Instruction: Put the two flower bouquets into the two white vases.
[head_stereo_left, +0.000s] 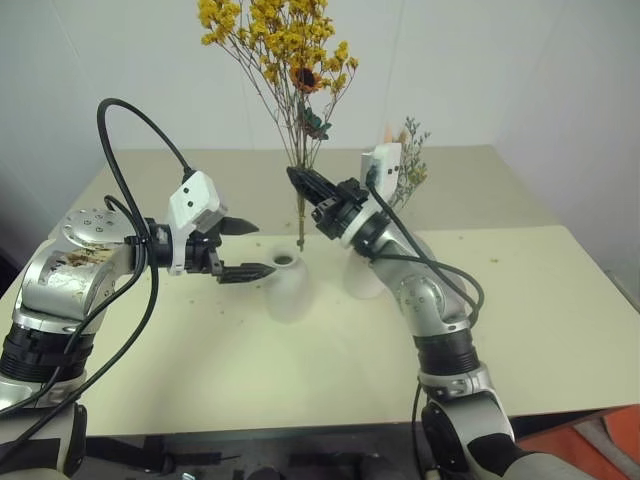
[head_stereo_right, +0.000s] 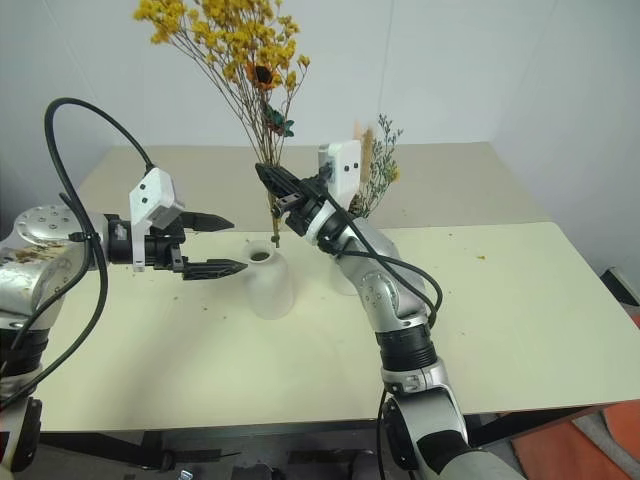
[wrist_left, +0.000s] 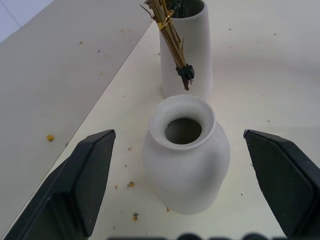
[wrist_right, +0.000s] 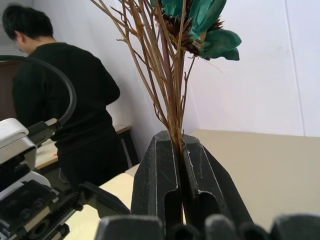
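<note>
head view: your right gripper (head_stereo_left: 300, 180) is clamping the yellow bouquet (head_stereo_left: 275, 45) upright, stem ends hanging just above the short vase (head_stereo_left: 287, 285). left wrist view: your left gripper (wrist_left: 182, 180) is spread, flanking that vase; the tall vase (wrist_left: 192, 50), at twelve o'clock, is holding the mixed sprig (head_stereo_left: 408, 160).

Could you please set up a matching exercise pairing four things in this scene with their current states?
Things:
1. yellow bouquet
2. mixed sprig
3. short vase
4. left tool

States:
A. open, beside the short vase
B. empty, standing on the table
C. stems clamped in the right tool
D. already standing in the tall vase

Pairs: 1-C, 2-D, 3-B, 4-A
</note>
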